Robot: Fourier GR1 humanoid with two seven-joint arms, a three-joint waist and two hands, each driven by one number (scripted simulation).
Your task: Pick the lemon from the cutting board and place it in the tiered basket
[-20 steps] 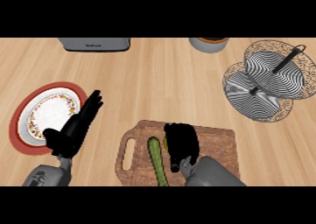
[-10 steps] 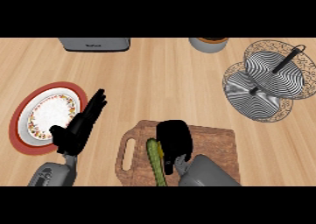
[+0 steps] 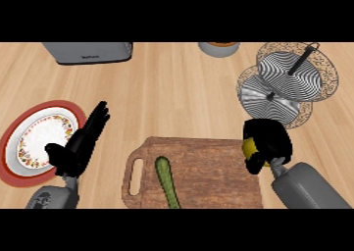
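In the head view, my right hand (image 3: 266,138) was curled around the lemon (image 3: 247,147), gripping it, so that only a patch of yellow showed on the hand's left side between the black fingers and thumb. The lemon sat in that grasp right at the right edge of the cutting board (image 3: 208,166); I could not tell whether it was touching the wood or raised off it. The cutting board lay toward the near edge of the tabletop (image 3: 172,98), about midway across, with its handle slot on the left. A long green vegetable (image 3: 167,184) lay on its left half, well apart from the lemon. The tiered basket (image 3: 284,78) stood near the far right corner of the tabletop, its two striped wire tiers stacked on a dark central post, beyond my right hand and apart from it. My left hand (image 3: 76,149) was open, its fingers (image 3: 100,115) straight and pointing toward the far edge, holding nothing, over the right rim of a red-rimmed plate (image 3: 6,157) near the left edge of the tabletop. Along the far edge stood a grey appliance (image 3: 89,51) toward the left and a small round container (image 3: 219,48) to the right of the middle.
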